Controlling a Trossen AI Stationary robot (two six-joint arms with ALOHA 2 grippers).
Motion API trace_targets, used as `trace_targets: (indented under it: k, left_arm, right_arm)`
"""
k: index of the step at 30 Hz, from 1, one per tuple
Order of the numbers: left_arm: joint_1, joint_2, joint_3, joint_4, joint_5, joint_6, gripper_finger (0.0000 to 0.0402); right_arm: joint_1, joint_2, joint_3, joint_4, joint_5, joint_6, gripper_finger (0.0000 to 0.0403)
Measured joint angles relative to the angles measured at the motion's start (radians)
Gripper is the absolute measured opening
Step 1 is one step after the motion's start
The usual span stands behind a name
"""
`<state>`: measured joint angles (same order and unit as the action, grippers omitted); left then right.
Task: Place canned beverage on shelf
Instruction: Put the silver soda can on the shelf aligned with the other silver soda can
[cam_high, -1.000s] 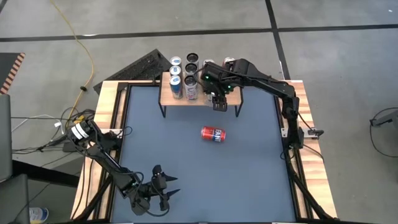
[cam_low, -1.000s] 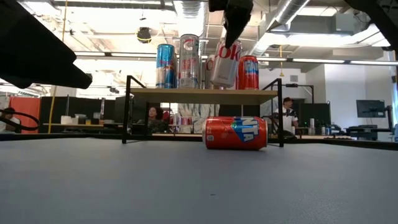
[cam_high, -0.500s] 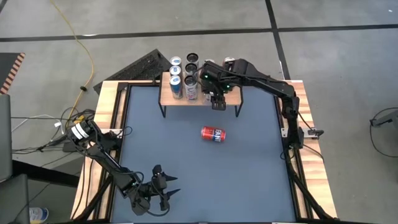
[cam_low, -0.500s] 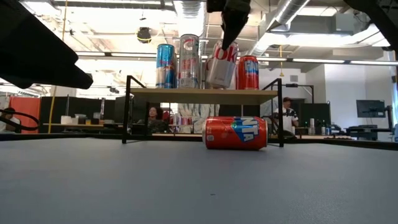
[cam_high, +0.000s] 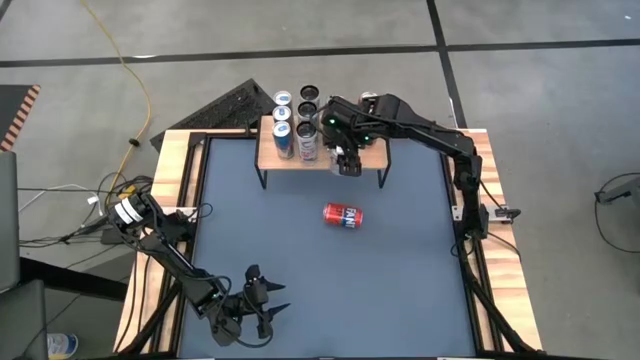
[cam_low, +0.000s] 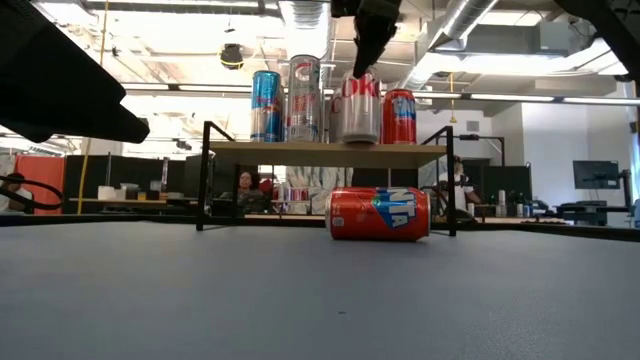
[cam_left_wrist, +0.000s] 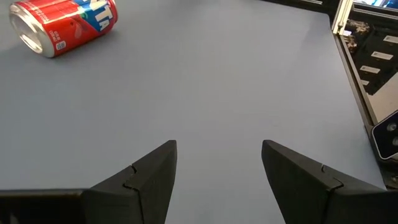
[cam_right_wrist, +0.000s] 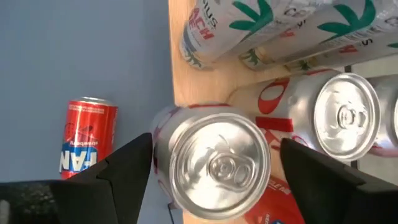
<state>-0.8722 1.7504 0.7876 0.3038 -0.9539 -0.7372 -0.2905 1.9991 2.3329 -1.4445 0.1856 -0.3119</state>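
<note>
A silver canned beverage (cam_right_wrist: 214, 165) stands upright on its base on the shelf's (cam_low: 330, 147) light wooden top, near its front edge. My right gripper (cam_right_wrist: 214, 143) hangs over it, open, slanting down, one finger on each side of the can's top (cam_low: 357, 85). A red can (cam_high: 343, 215) lies on its side on the blue table in front of the shelf. My left gripper (cam_left_wrist: 217, 149) waits open at the table's near left (cam_high: 275, 308), with nothing between its fingers. My right gripper flanks the silver can's upper wall (cam_right_wrist: 165, 149) from above, slanting down. A gap shows beside one finger (cam_right_wrist: 311, 168). Whether the other finger (cam_right_wrist: 127, 171) touches the can, I cannot tell. The can stands upright on the shelf.
More cans stand on the shelf: a blue one (cam_low: 266, 105), a tall silver one (cam_low: 304, 98) and a red one (cam_low: 399, 116). The lying red can (cam_left_wrist: 65, 25) is a short way in front of the shelf's legs. Wooden rails (cam_high: 180, 170) edge the table.
The silver can was tilted below my right gripper over the shelf's front edge. It has come upright and now stands on the shelf top. The lying red can has not moved.
</note>
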Motion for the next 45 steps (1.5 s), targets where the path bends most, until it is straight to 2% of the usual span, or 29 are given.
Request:
trace_targets:
  k: [4,7,19,28,32,39,45]
  left_arm:
    - [0.0,0.0,0.0,0.0,0.0,0.0,0.0225]
    - [0.0,0.0,0.0,0.0,0.0,0.0,0.0225]
    - [0.0,0.0,0.0,0.0,0.0,-0.005,0.0225]
    - [0.0,0.0,0.0,0.0,0.001,-0.005,0.0225]
    - [0.0,0.0,0.0,0.0,0.001,-0.005,0.0225]
    - [0.0,0.0,0.0,0.0,-0.002,-0.005,0.0225]
    - [0.0,0.0,0.0,-0.003,-0.001,0.0,0.0225]
  right_arm:
    - [0.0,0.0,0.0,0.022,0.007,-0.001,0.0334]
    - [0.001,0.0,0.0,0.04,0.055,-0.003,0.033]
    - [0.0,0.0,0.0,0.052,0.065,-0.013,0.0325]
    - [0.003,0.001,0.0,0.071,0.142,-0.038,0.0325]
    - [0.006,0.001,0.0,0.073,0.138,-0.037,0.0325]
    - [0.047,-0.005,0.023,0.082,0.128,-0.037,0.0325]
    - [0.114,-0.09,0.021,-0.004,0.13,0.013,0.0317]
